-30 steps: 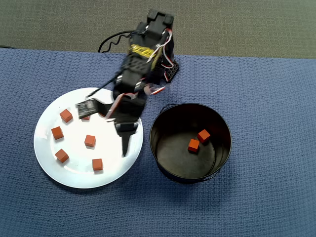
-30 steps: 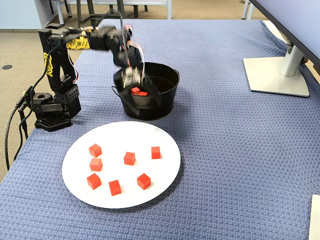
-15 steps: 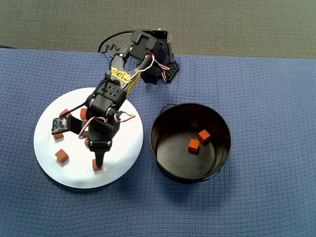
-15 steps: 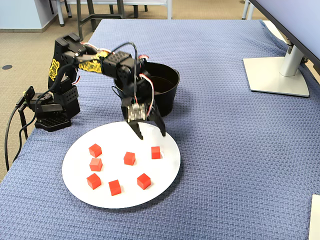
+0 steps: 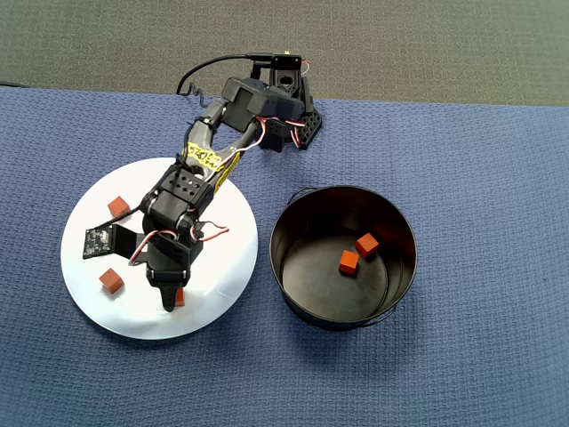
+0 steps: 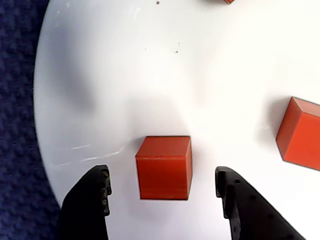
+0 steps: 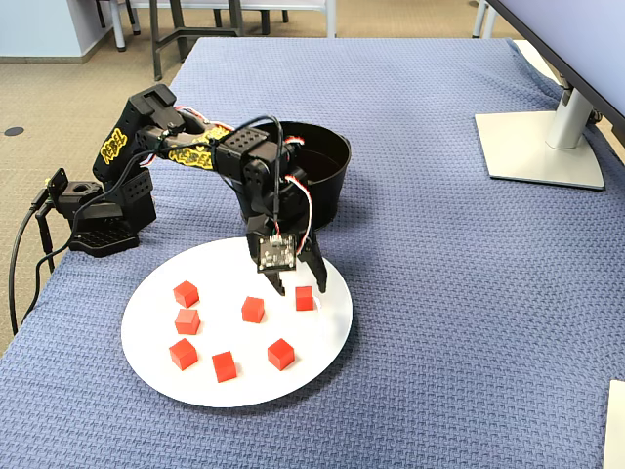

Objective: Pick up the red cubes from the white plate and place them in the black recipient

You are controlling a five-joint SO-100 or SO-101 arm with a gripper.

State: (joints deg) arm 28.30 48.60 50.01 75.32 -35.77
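Observation:
The white plate (image 7: pixel 234 274) holds several red cubes. My gripper (image 7: pixel 300 286) hangs low over its right side, open, with one red cube (image 7: pixel 305 298) between the fingers. In the wrist view this cube (image 6: pixel 164 167) lies flat on the plate (image 6: pixel 150 75), with clear gaps to both fingers of the gripper (image 6: pixel 164 175). A second cube (image 6: pixel 300 132) lies to its right. In the overhead view the arm hides most cubes, and the gripper (image 5: pixel 171 298) stands near the front rim of the plate (image 5: pixel 80 276). The black recipient (image 5: pixel 391 294) holds two cubes (image 5: pixel 348 261).
The arm's base (image 7: pixel 98 215) stands at the table's left edge in the fixed view, with a cable running off it. A monitor stand (image 7: pixel 542 147) sits at the far right. Blue cloth covers the table. The recipient (image 7: pixel 327 200) stands just behind the plate.
The arm swung from the recipient over to the plate, then reached further and lower. The open gripper now straddles one red cube.

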